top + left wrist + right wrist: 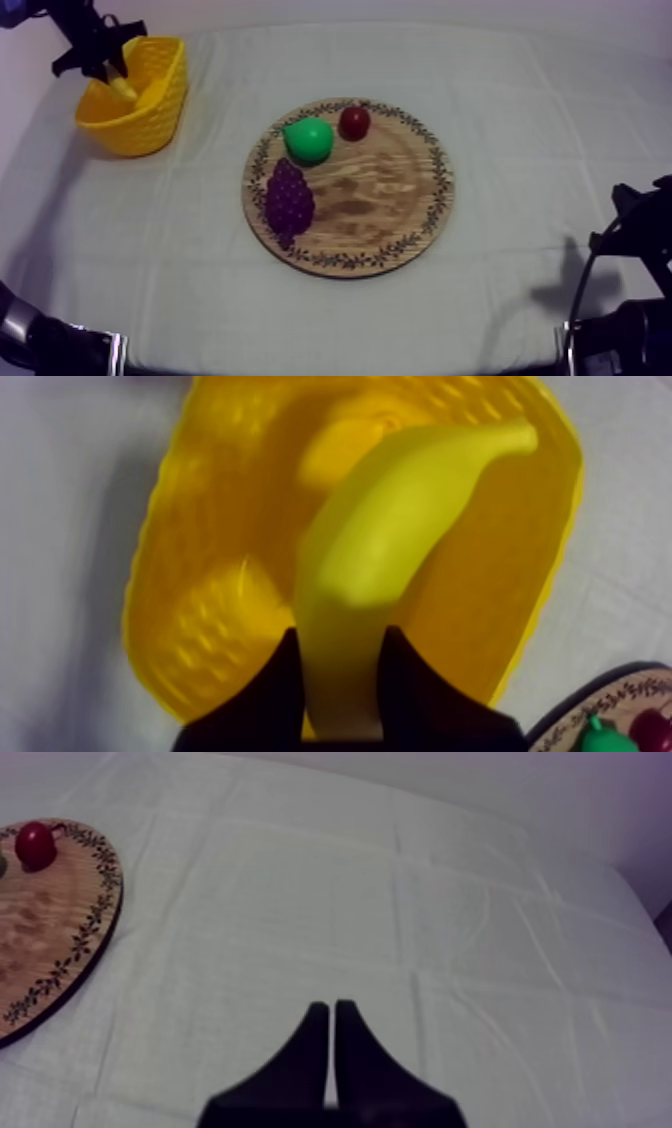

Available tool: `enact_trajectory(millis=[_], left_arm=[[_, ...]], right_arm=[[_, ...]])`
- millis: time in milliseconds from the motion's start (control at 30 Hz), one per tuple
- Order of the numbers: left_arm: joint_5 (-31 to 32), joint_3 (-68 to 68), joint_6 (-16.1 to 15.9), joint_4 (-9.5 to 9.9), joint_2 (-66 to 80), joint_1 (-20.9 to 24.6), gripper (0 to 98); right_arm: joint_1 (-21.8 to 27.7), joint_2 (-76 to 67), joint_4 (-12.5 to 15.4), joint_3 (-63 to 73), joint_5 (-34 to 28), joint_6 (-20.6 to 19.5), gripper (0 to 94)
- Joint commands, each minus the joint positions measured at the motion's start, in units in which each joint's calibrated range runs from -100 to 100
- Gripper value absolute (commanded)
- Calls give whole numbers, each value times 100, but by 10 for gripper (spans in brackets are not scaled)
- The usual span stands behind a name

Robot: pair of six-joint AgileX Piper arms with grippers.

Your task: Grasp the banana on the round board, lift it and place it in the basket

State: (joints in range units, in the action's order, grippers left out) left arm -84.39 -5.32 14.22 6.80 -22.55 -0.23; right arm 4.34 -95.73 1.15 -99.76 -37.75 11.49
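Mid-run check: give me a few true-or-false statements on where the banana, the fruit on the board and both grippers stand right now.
1. The left gripper is shut on the banana. True.
2. The wooden board carries a pear, grapes and a small red fruit. True.
3. The banana lies on the wooden board. False: it is held over the yellow basket, not yet released.
4. The right gripper is open. False: its fingers lie together, shut on nothing, over the cloth.
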Motion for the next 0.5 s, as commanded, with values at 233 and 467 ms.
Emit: enact_trajectory(millis=[233,467], left_arm=[[559,109,-106,-140,-377,154,171],[805,237,-209,-212,-503,186,305]], right_arm=[[2,-2,-1,-2,1,2,3],[2,-2,-1,-2,1,1,3]])
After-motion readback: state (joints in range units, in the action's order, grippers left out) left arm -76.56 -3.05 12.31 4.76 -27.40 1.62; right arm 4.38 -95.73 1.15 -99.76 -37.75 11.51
